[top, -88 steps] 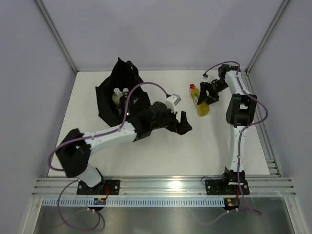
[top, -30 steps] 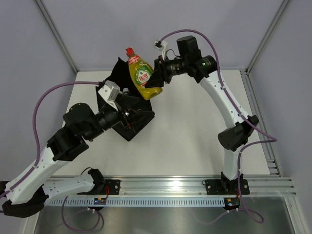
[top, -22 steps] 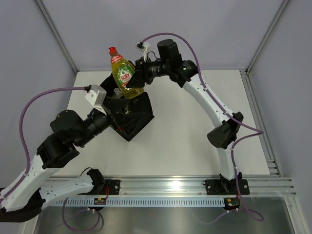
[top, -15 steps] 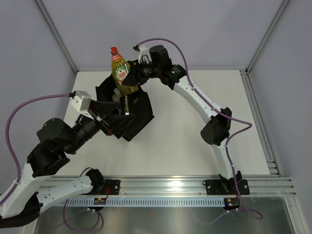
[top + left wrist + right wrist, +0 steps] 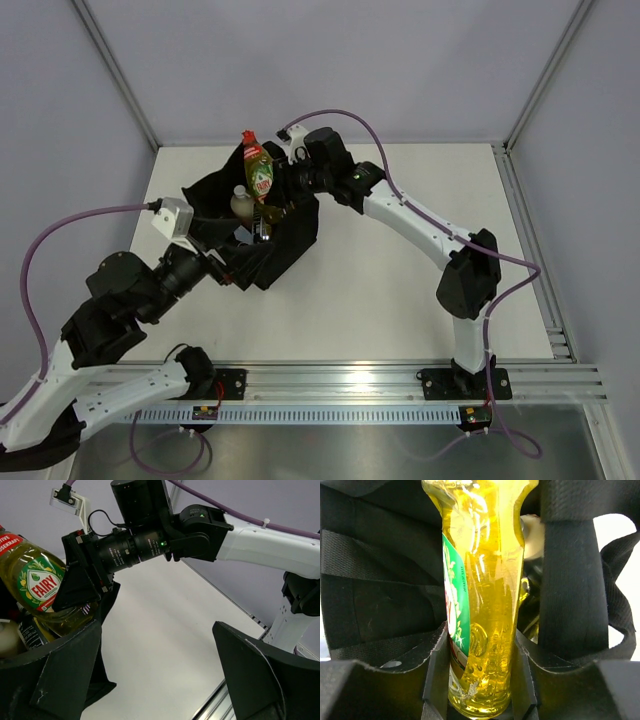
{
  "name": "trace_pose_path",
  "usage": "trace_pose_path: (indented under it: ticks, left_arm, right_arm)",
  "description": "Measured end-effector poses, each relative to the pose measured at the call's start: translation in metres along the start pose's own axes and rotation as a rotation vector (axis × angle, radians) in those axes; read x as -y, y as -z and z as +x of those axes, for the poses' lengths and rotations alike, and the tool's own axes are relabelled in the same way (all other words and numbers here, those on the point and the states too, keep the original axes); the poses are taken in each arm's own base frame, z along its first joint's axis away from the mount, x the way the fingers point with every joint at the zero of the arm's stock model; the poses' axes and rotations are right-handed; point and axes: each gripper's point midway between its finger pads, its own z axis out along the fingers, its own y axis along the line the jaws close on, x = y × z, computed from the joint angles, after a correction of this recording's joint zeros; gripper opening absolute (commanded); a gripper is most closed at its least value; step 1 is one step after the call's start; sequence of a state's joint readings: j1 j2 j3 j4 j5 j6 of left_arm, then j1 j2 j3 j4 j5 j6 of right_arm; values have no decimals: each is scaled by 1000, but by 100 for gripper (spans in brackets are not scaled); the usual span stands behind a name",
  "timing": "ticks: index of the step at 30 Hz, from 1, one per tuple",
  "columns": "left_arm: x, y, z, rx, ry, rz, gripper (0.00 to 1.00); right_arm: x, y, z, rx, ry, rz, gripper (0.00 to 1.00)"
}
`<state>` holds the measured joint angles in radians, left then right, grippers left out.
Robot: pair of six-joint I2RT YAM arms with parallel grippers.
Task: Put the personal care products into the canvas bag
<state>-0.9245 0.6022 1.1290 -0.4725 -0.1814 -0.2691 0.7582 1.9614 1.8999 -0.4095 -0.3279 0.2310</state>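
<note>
- The yellow bottle with red cap (image 5: 259, 172) is being gripped around its lower body by the right hand (image 5: 480, 680).
- It is being held upright in the mouth of the canvas bag (image 5: 285, 240), at the table's (image 5: 400, 290) 10 o'clock.
- The left hand (image 5: 155, 680) is being held spread open at the bag's 7 o'clock edge.

We see bright, even, diffuse light in all three views — shadows on the table (image 5: 400, 290) are faint. Highlights streak the yellow bottle (image 5: 485, 605) at centre frame, and a hot spot glints on the rail (image 5: 365, 376) at bottom centre.
</note>
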Motion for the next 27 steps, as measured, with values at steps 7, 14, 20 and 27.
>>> trace_pose_path:
  ticks: [7,14,20,27]
  left_arm:
    - [-4,8,8,2,1,-2,99]
    - [-11,24,-11,57,-4,-31,99]
    - [-10,26,-27,85,-19,-39,99]
    - [-12,22,-16,44,-27,-50,99]
  right_arm:
    - [-11,-8,13,-67,-7,-13,16]
    - [-16,-13,32,-131,52,-67,99]
    - [-34,9,17,-150,263,-159,100]
    - [-47,70,-51,41,442,-137,100]
